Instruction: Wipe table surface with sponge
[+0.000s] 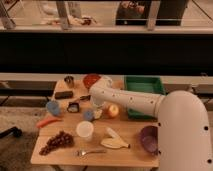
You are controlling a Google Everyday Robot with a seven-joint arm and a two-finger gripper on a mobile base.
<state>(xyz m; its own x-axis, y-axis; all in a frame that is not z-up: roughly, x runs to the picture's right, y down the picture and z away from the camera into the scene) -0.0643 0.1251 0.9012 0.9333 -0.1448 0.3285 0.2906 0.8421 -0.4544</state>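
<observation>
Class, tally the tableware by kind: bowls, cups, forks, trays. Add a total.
Bowls: 2 (red bowl, purple bowl)
Cups: 2 (white cup, dark cup)
Forks: 1 (fork)
Trays: 1 (green tray)
Total: 6
Not counted: gripper by the sponge
</observation>
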